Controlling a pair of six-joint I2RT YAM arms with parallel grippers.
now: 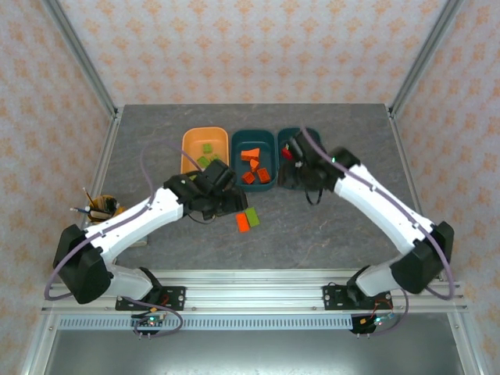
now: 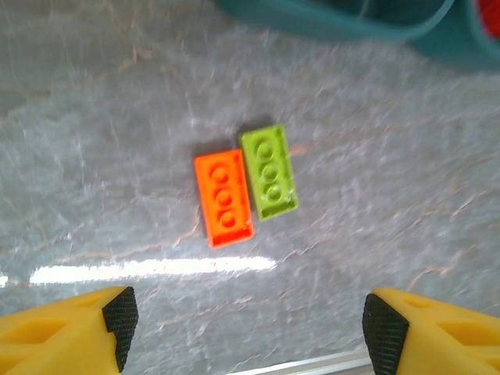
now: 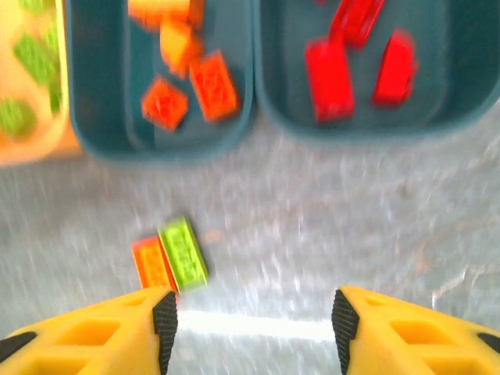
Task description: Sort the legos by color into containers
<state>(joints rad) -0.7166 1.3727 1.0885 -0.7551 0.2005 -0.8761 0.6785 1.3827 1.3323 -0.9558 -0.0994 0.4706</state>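
2 loose legos lie flat on the tabletop [image 1: 328, 226] just in front of the middle teal tub [image 1: 266, 141]: 1 orange brick [image 2: 224, 198] and 1 lime green brick [image 2: 269, 172]. Both are studs down with their long sides touching; the green one is the nearer to that tub.

The middle teal tub holds several orange legos [image 3: 212, 84]. The light orange tub [image 1: 191, 144], directly left of it, holds green legos [image 1: 207, 148]. The second teal tub [image 1: 310, 137], directly right of it, holds red legos [image 3: 328, 78].

The left claw [image 2: 250, 332] hangs above the tabletop in front of the middle teal tub, to the left of the 2 bricks. Its fingers [image 2: 117, 316] stand wide apart with nothing between them.

The right claw [image 3: 254, 328] hangs in front of the middle teal tub's right front corner. Its fingers [image 3: 166, 324] are parted and grip nothing; the 2 bricks lie just ahead of its left finger.
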